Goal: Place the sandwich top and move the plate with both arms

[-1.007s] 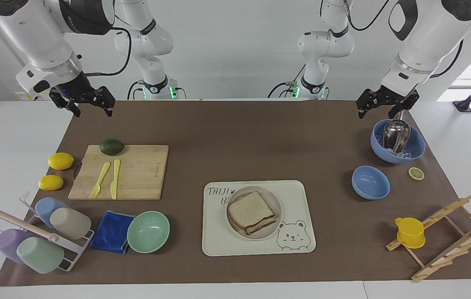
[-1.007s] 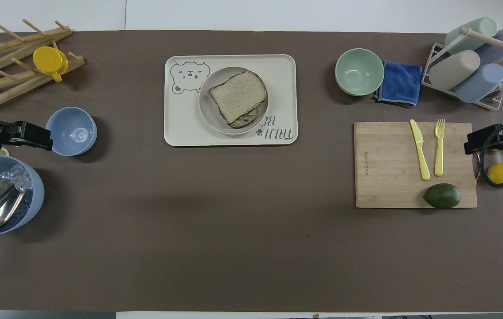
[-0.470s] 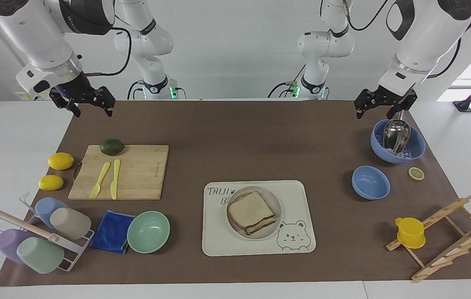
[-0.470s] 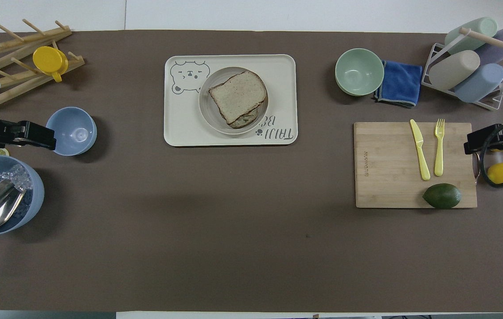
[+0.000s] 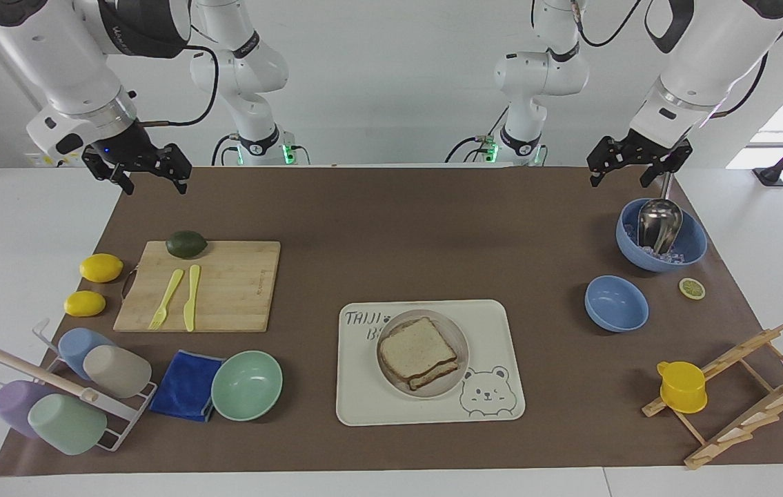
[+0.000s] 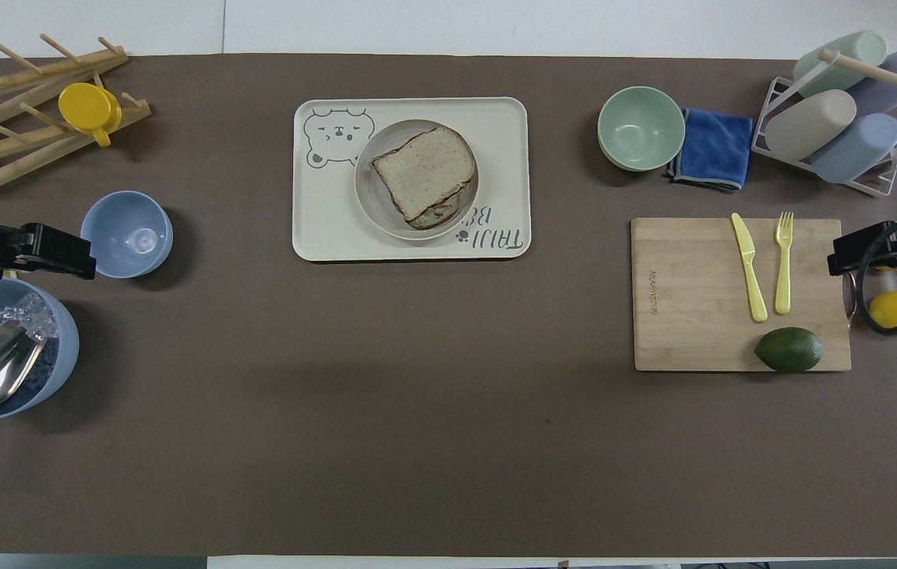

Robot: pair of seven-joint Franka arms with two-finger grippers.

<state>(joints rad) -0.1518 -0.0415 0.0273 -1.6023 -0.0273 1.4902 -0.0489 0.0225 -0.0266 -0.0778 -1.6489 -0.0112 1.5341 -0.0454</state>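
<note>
The left gripper (image 5: 629, 168) hangs in the air with its fingers apart and nothing between them, over the mat's edge at the left arm's end; just past it, at about 5 o'clock in the facing view, stands the blue bowl of ice (image 5: 661, 235) with a metal scoop (image 5: 658, 224) in it, then a smaller empty blue bowl (image 5: 616, 303) and a lemon slice (image 5: 692, 288). The right gripper (image 5: 146, 174) waits raised at the right arm's end, fingers likewise spread and empty, with the cutting board (image 5: 225, 286) at its 5 o'clock — an avocado (image 5: 186, 244), a yellow fork (image 5: 166, 298) and a yellow knife (image 5: 191, 297) on it, two lemons (image 5: 101, 268) beside it. Mid-table, well apart from both grippers, the sandwich top (image 5: 417, 347) lies on the stacked sandwich on the plate (image 5: 462, 344), which sits on the bear-printed tray (image 5: 494, 328). A mint-green bowl (image 5: 247, 385) and a blue cloth (image 5: 186, 385) lie beside the tray toward the right arm's end — nothing touches the plate's rim.
</note>
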